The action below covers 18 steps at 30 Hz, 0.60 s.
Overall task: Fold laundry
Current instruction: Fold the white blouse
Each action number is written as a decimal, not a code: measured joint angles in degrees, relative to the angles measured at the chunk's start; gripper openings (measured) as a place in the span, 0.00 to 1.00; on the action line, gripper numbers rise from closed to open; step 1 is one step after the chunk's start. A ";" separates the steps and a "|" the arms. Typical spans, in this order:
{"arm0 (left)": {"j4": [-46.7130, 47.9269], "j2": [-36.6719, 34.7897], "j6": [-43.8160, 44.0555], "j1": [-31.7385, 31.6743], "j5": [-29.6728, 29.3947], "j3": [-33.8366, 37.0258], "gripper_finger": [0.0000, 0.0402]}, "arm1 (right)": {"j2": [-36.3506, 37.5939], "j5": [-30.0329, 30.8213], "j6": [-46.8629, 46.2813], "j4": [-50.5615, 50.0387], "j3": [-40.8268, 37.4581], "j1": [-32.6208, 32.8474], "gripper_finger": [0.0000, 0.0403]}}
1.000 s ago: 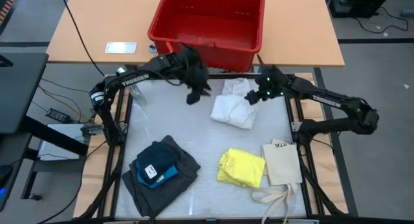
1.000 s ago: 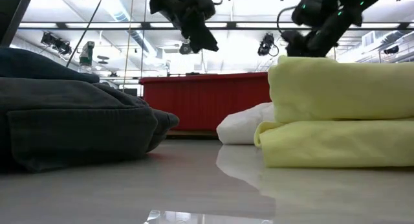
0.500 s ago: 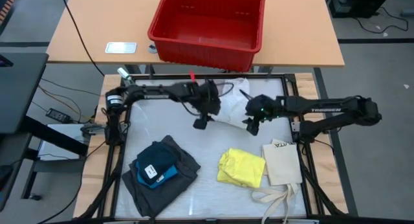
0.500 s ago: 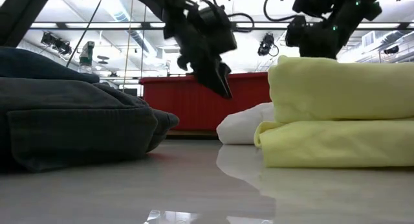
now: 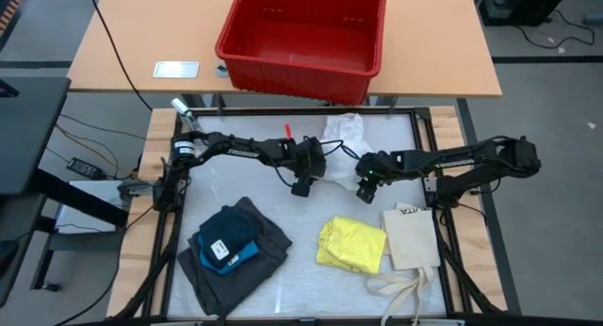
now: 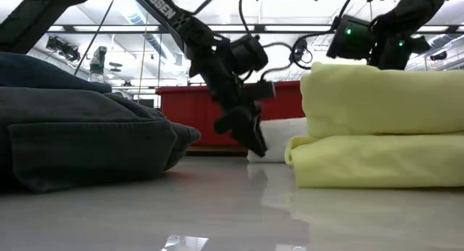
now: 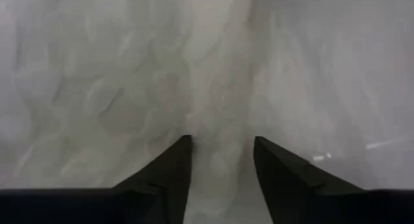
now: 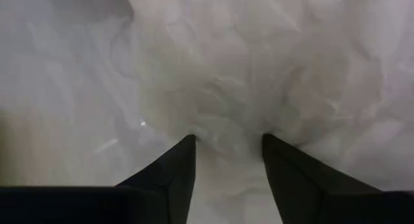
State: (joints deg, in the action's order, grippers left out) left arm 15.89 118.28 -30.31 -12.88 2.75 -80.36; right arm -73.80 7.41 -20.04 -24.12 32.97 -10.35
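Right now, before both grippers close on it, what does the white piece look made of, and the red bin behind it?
The white garment: soft, thin woven or knit cloth, matte; it lies crumpled in loose wrinkles. The red bin: probably moulded plastic, rigid straight walls with a slight sheen and slots near the rim.

This is a robotics lab or test hall rather than a home. The white work bench [image 5: 301, 269] sits in a black metal frame, with loose cables [image 5: 80, 147] trailing over grey floor beside it. Beyond the arms' jaws stands a plain wooden table [image 5: 141, 43] carrying a red plastic crate [image 5: 301, 29]. The low view shows a high industrial ceiling with strip lights [image 6: 94, 27] and exposed ducting [image 6: 141, 19].
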 joint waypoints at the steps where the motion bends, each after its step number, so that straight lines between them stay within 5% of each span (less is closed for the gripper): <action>1: 0.55 0.31 1.11 -0.14 -0.90 0.02 0.40 | -0.17 -0.87 -0.95 0.24 -0.22 0.00 0.44; 9: 1.90 0.59 9.35 -0.73 -4.48 -0.04 0.17 | 1.18 -10.29 -2.99 -2.28 -1.42 1.66 0.33; 14: 7.50 -3.40 12.58 1.61 -0.76 0.00 0.03 | 4.87 -13.43 -5.87 -5.24 0.62 3.59 0.33; 18: 11.22 -7.30 15.22 4.48 2.51 0.00 0.02 | 10.04 -11.53 -7.28 -4.44 2.88 6.42 0.33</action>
State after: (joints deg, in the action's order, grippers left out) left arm 27.12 110.97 -15.09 -8.40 5.26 -80.36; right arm -63.76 -4.12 -27.33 -28.56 35.85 -3.93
